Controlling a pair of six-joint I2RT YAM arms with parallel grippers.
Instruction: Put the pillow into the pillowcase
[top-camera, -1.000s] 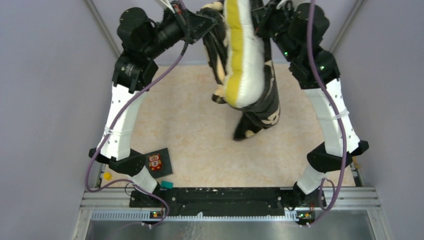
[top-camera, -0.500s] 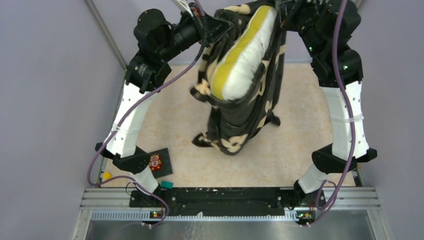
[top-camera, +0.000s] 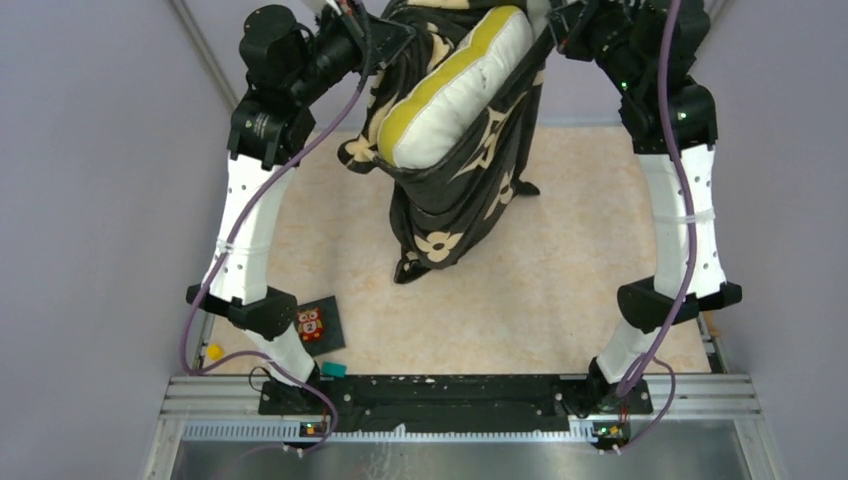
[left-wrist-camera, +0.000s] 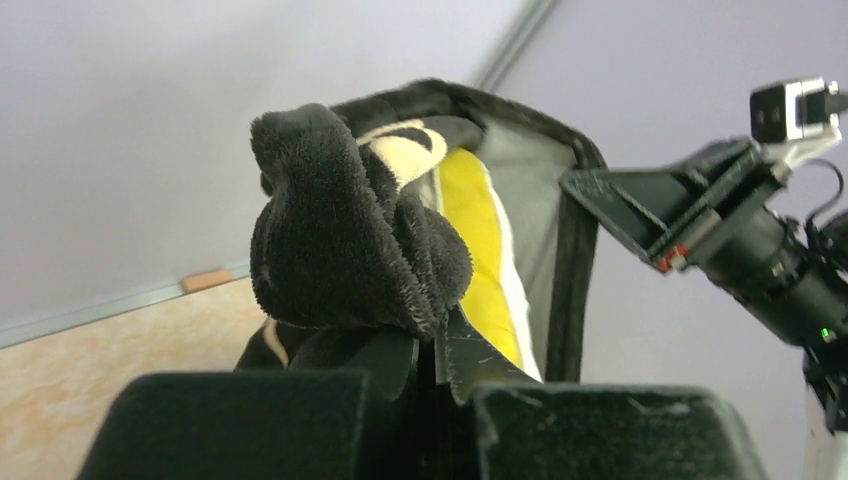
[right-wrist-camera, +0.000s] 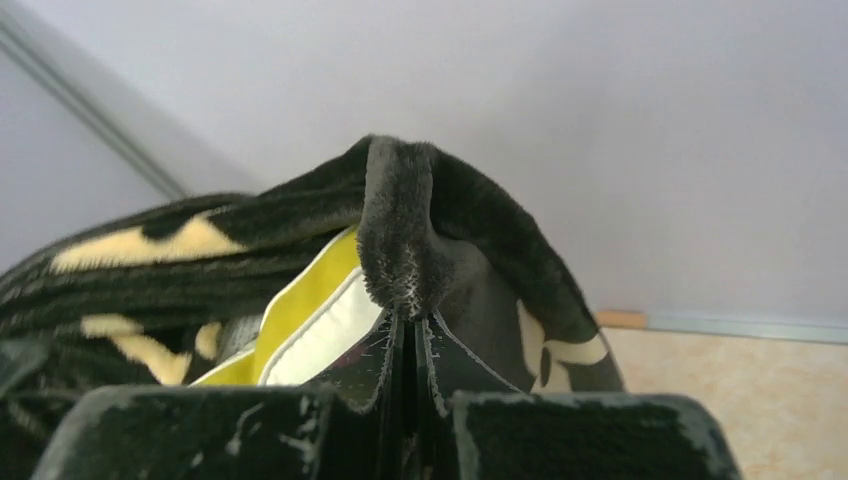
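From above, two arms are counted, along with one pillow (top-camera: 455, 90) and one pillowcase (top-camera: 445, 215). The pillow is seen lodged partly in the pillowcase's mouth, with its yellow-edged near end sticking out. The bundle is held up over the far part of the table (top-camera: 580, 270), and the pillowcase's bottom hangs down; whether it touches the table cannot be told. One owl card (top-camera: 315, 325) is seen by the left arm's base. The left gripper (top-camera: 385, 30) and right gripper (top-camera: 556, 22) are crowded against the top edge, where the pillow's far end is just in view.

In the left wrist view, the left gripper is seen clenched on a bunched fold of the pillowcase's rim, its fingertips buried in fabric. One yellow band of the pillow is seen inside the open mouth, and the right gripper is seen at the opposite rim.

In the right wrist view, the right gripper is seen clamped on a pinched fold of rim. Only a yellow-and-white strip of the pillow is shown; the rest is hidden by fabric.
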